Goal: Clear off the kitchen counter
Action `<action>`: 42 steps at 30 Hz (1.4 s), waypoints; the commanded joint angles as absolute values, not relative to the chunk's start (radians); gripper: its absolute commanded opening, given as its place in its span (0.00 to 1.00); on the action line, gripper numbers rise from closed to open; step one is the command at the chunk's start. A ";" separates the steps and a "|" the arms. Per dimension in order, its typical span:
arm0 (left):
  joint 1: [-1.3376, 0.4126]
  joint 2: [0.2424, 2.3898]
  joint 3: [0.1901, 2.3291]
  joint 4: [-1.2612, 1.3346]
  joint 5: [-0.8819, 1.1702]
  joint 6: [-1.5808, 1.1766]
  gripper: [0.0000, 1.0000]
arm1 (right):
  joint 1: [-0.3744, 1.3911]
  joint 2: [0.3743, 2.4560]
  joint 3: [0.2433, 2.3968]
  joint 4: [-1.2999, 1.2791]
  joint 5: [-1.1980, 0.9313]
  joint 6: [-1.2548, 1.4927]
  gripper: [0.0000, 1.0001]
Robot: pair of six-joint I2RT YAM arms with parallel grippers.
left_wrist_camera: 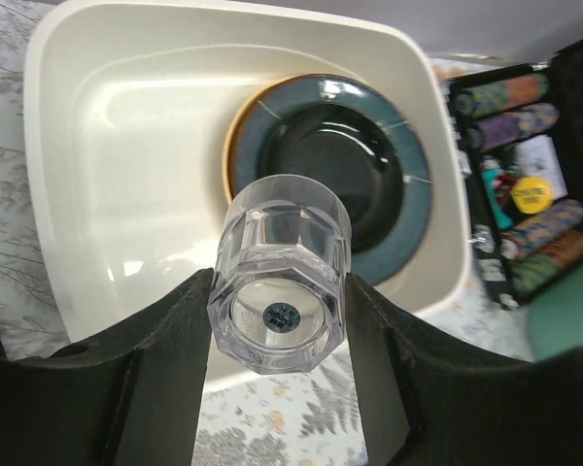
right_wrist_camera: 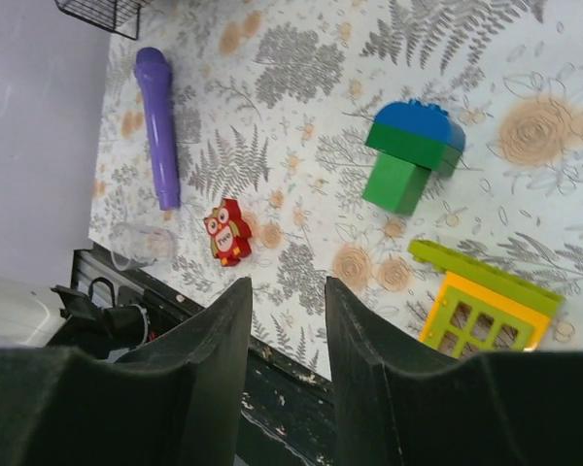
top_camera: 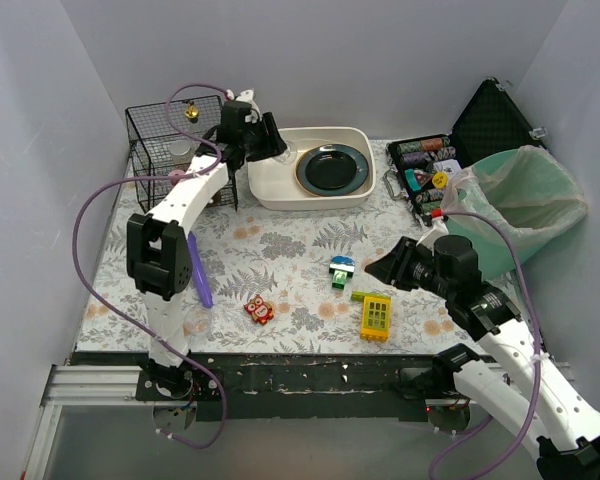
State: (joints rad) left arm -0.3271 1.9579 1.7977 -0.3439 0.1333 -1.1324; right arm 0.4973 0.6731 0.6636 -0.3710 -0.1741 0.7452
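The fern-and-flower printed surface (top_camera: pixel 280 245) fills the space between the arm bases and the far wall, and the white basin (top_camera: pixel 270 190) sits on it against that far side. The left pincer (left_wrist_camera: pixel 279 313) hangs over the left end of the basin, its two black fingers (left_wrist_camera: pixel 180 340) clamped on the sides of a clear faceted glass (left_wrist_camera: pixel 282 262), which points its base at the wrist camera and hangs above the basin's bare half. A dark blue plate (top_camera: pixel 333 170) lies inside the basin, in its right half. To the left of the basin stands a black wire basket (top_camera: pixel 170 140); to its right lies an open case of poker chips (top_camera: pixel 430 170), and beyond that a green bin lined with a bag (top_camera: pixel 525 210). The right pincer (right_wrist_camera: pixel 284 330) hovers well to the near side of the basin, over the right half of the surface, its jaws a narrow gap apart with nothing between them. Below it, all well nearer than the basin, lie a green block with a blue top (right_wrist_camera: pixel 408 155), a yellow window brick (right_wrist_camera: pixel 476 316) touching a lime green piece, a red owl block (right_wrist_camera: pixel 225 231), a purple stick-shaped toy (right_wrist_camera: pixel 157 136) and a clear cup (right_wrist_camera: pixel 141 243) by the front edge.
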 commanded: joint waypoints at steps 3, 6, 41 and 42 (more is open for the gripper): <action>-0.373 2.094 2.003 -0.500 -0.098 -0.948 0.00 | 0.492 0.592 0.626 -0.477 -0.135 0.726 0.43; -0.394 2.160 2.039 -0.518 -0.182 -0.901 0.00 | 0.491 0.569 0.624 -0.508 -0.118 0.724 0.43; -0.423 2.329 2.125 -0.701 -0.183 -0.799 0.20 | 0.492 0.575 0.591 -0.529 -0.127 0.724 0.43; -0.423 2.332 2.125 -0.703 -0.180 -0.799 0.30 | 0.492 0.577 0.589 -0.529 -0.127 0.723 0.43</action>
State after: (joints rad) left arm -0.4213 2.3398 2.0975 -0.6918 -0.1951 -0.8104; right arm 0.4969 0.5777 0.5907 -0.5518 -0.1154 0.7288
